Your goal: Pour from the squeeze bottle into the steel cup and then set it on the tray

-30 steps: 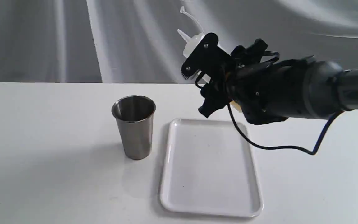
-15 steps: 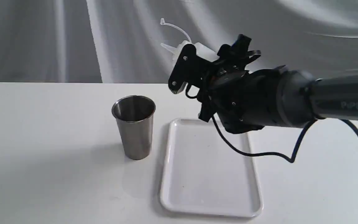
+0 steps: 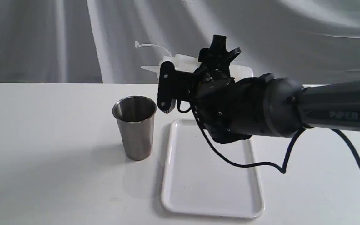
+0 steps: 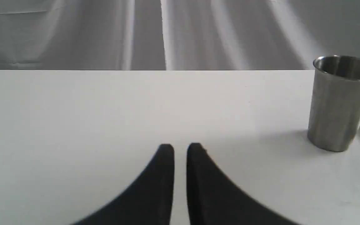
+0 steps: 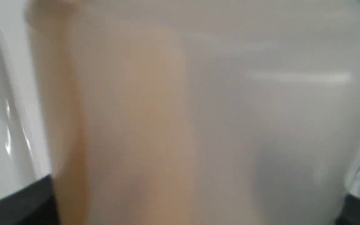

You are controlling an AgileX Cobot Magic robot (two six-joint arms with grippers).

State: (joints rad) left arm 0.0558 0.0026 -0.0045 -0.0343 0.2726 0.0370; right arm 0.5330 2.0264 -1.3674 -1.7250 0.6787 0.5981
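My right gripper [image 3: 171, 86] is shut on the squeeze bottle [image 3: 184, 61], which lies almost level in the air. Its pointed nozzle [image 3: 148, 68] aims left, just above and to the right of the steel cup [image 3: 134, 126]; no stream shows. The thin cap strap [image 3: 152, 46] trails above the nozzle. In the right wrist view the bottle [image 5: 198, 118] fills the picture, amber liquid on one side. The cup stands upright on the table, left of the white tray [image 3: 211, 175]. My left gripper [image 4: 180, 147] hovers well above the table, fingers nearly touching, holding nothing; the cup [image 4: 339, 103] stands apart from it.
The white table [image 3: 42, 125] runs back to a grey draped backdrop [image 3: 42, 37]. My right arm's black cable [image 3: 248, 164] hangs in a loop over the tray's far half. The left gripper is outside the exterior view.
My right gripper has swung left with the bottle, tipping it from nozzle-up to nearly level. The nozzle is now close above the cup. Cup and tray have not moved.
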